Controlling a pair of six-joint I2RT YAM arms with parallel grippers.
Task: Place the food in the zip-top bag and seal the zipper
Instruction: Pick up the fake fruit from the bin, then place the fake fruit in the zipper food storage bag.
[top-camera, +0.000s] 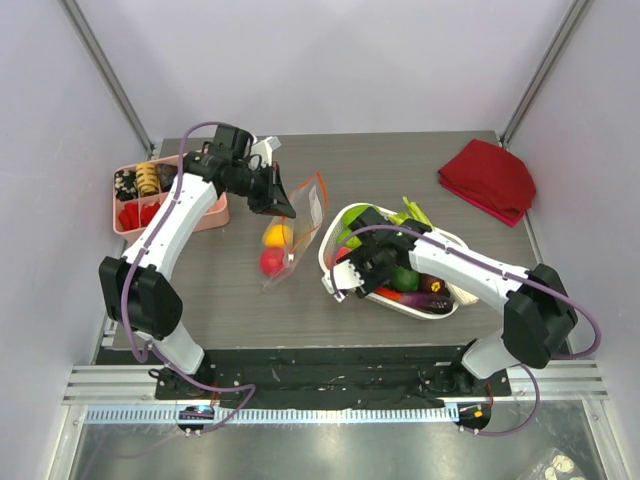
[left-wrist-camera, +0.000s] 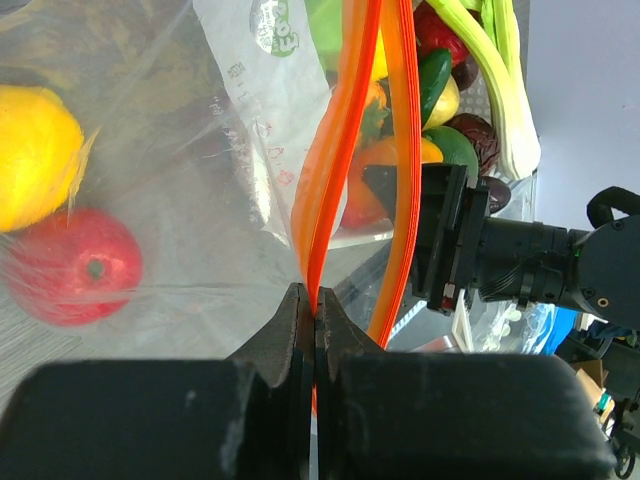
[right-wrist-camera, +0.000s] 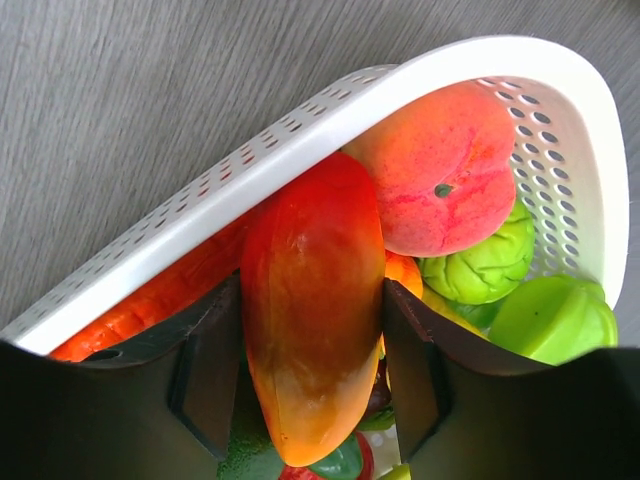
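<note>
Right wrist view: my right claw (right-wrist-camera: 312, 295) straddles the orange-red mango (right-wrist-camera: 310, 340) inside the white basket (right-wrist-camera: 300, 140).
Right claw state: part open, one finger at each flank of the mango. I cannot tell whether they press hard enough to hold it.
Long axis: the mango runs along my fingers toward the basket rim, so the squeeze goes across its narrow width.
Left side: my left claw (left-wrist-camera: 315, 310) is clamped on the zipper (left-wrist-camera: 325, 170), keeping the mouth parted.
Bag: the zip-top bag (top-camera: 300, 225) lies mid-worktop (top-camera: 400, 160), just beside the basket toward the left edge.
Nearer arm: right, I judge; the carry goes toward the left edge.
</note>
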